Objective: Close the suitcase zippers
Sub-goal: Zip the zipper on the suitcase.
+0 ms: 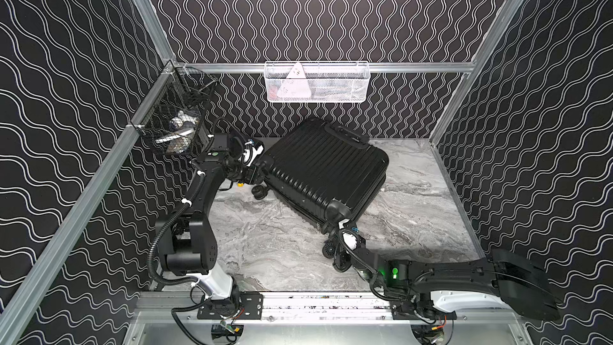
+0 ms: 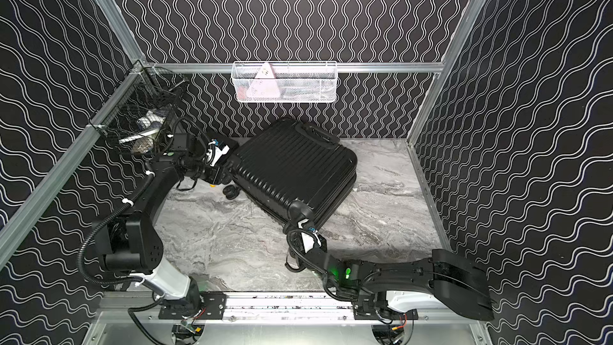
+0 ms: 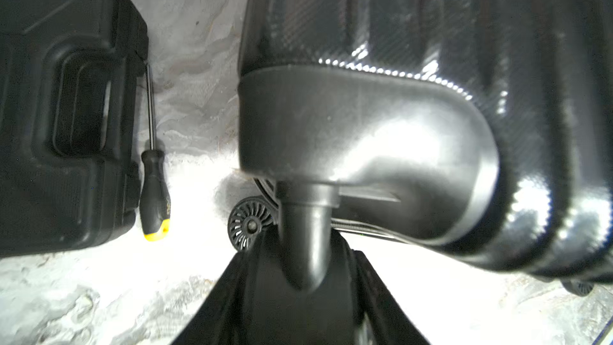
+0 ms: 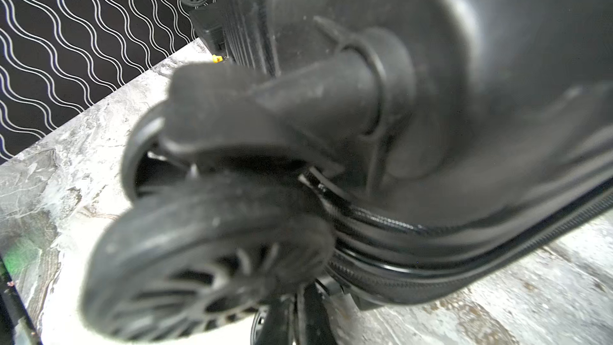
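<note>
Both top views are evenly lit from above and sharp. In the left wrist view the marble tabletop (image 3: 199, 174) is blown out to white, and glare is thrown across the suitcase (image 3: 398, 121). In the right wrist view the nearest wheel (image 4: 199, 260) is badly blurred.

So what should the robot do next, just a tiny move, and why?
Probably squeeze the left gripper firmly onto the wheel stem: its fingers flank it, and holding there would steady the suitcase while the zipper seam, which looks shut, gets pulled.

Black arms (image 1: 199, 194), white bases (image 1: 217, 282), ribbed cables (image 1: 153, 253)
</note>
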